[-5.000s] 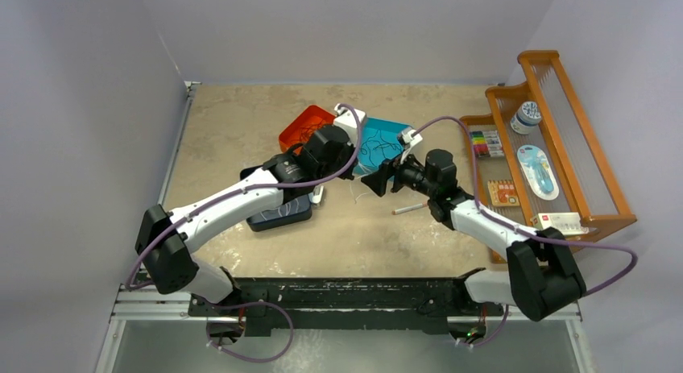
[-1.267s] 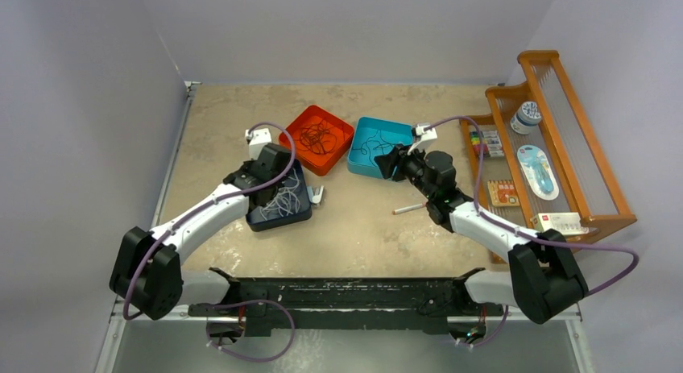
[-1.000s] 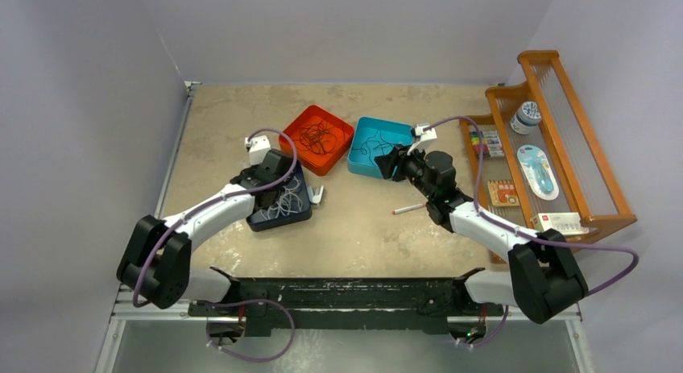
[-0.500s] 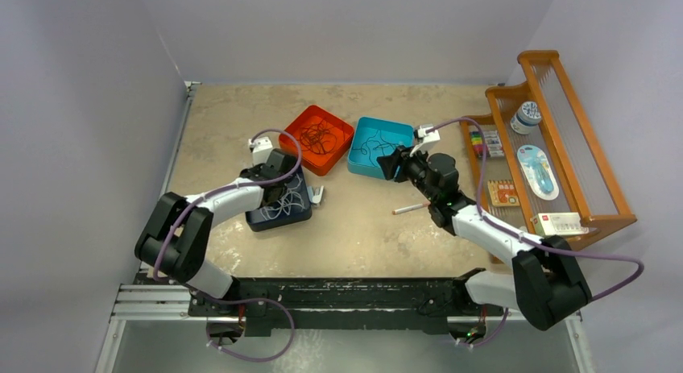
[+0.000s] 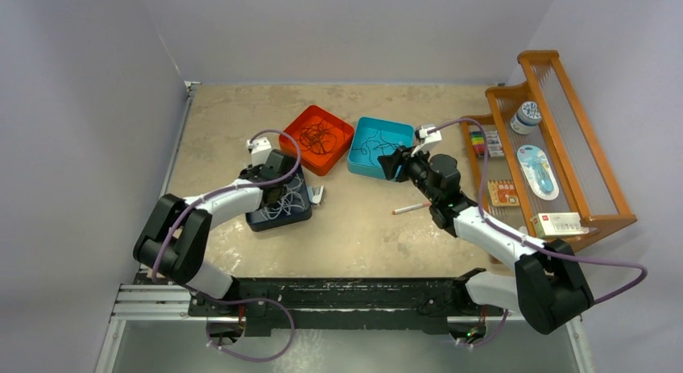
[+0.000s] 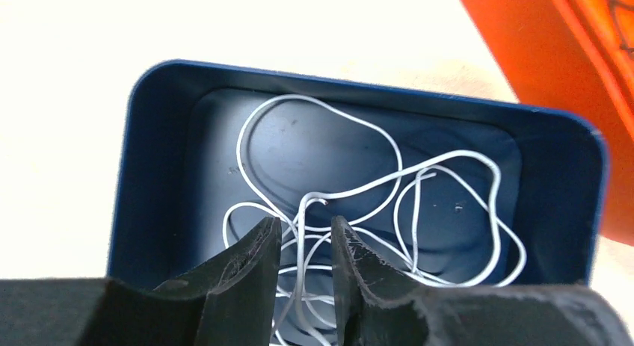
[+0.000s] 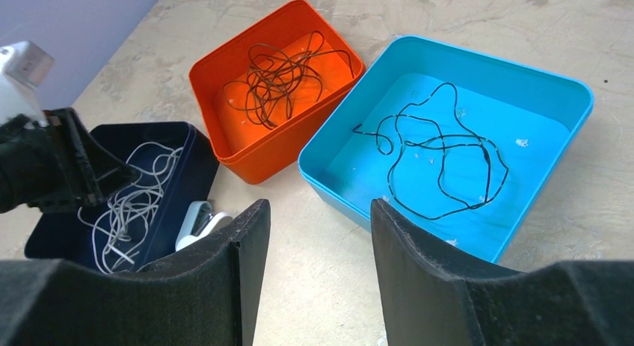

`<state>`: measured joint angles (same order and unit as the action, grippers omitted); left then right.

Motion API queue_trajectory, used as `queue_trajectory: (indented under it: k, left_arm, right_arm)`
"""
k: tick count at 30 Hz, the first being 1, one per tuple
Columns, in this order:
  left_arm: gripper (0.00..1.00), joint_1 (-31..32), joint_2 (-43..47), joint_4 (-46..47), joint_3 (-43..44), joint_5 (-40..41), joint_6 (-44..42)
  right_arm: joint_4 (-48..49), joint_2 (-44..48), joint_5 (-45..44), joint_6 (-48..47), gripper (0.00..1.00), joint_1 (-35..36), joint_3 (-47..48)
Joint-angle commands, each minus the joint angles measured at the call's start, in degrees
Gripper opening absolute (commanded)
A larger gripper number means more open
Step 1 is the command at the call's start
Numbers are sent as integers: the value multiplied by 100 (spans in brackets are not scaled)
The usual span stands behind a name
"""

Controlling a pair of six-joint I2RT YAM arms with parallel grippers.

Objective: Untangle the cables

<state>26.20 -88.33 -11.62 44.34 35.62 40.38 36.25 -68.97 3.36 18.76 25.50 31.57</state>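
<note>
The cables lie sorted in three trays. A whitish cable (image 6: 389, 178) loops inside the navy tray (image 6: 359, 84). My left gripper (image 6: 305, 223) hangs low over that tray, open by a narrow gap, and one white strand runs loosely through the gap. A dark brown tangle (image 7: 280, 77) fills the orange tray (image 7: 277, 152). A black cable (image 7: 430, 143) lies spread in the blue tray (image 7: 486, 58). My right gripper (image 7: 320, 205) is open and empty, above bare table just in front of the blue tray (image 5: 358, 167).
A white-and-orange pen (image 5: 411, 207) lies on the table below my right wrist. A small white clip (image 5: 317, 196) sits beside the navy tray (image 5: 274, 220). A wooden rack (image 5: 564, 107) with small items stands along the right edge.
The left jaws were shut and have parted over the navy tray, and the white strand now sits loose between them. The left elbow has drawn in. The right arm barely moved.
</note>
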Motion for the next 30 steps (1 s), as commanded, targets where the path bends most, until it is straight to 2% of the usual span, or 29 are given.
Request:
queue_trajectory:
  k: [1, 8, 13, 18, 23, 30]
  left_arm:
    - [33, -53, 722, -87, 189, 265, 90]
    - [46, -50, 1622, -569, 399, 490, -3]
    - [50, -52, 2250, -791, 549, 586, -103]
    - [55, -53, 2900, -396, 621, 71, -711]
    - [60, -42, 3586, -106, 789, -254, -1352]
    - [61, -49, 4680, 265, 642, 231, -1661]
  right_arm:
    - [205, 209, -212, -113, 55, 12, 14]
    - [175, 419, -431, -101, 56, 10, -50]
    - [153, 577, -578, -101, 57, 11, -32]
    - [90, 843, -624, -183, 58, 9, 88]
    - [-722, 1525, -897, -795, 61, 3, 616]
    - [-1895, 2165, -1724, -1970, 69, 8, 1668]
